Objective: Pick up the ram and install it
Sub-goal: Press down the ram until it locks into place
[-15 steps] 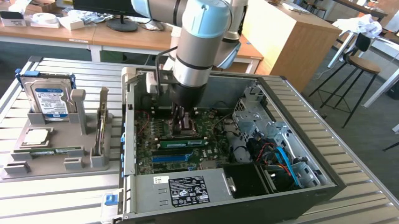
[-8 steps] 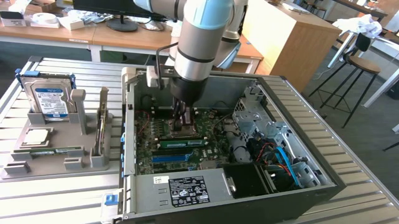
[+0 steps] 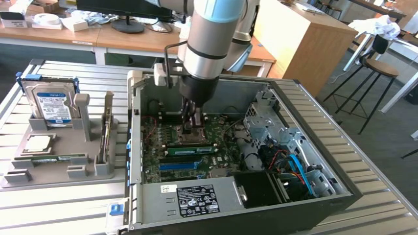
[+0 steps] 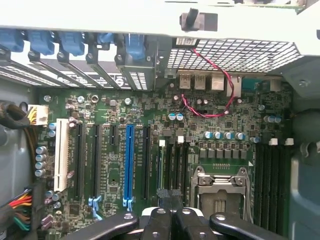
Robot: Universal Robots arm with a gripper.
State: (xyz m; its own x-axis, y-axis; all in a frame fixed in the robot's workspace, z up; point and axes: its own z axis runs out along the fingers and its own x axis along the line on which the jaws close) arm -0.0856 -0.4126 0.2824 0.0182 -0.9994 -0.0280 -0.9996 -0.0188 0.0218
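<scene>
On the exterior view's left, well apart from me, the ram (image 3: 56,157) stands on its long edge in the grey holder (image 3: 13,178), with the expansion card (image 3: 107,129) standing on edge between us. My gripper (image 4: 170,194) is pressed shut on nothing, low inside the computer case (image 3: 307,105) over the motherboard (image 4: 120,107). The processor socket (image 4: 220,192) is just beside my tips. A stray drop or sideways drift here could scrape it. Another green stick (image 3: 189,149) sits in a nearby slot, risking confusion.
</scene>
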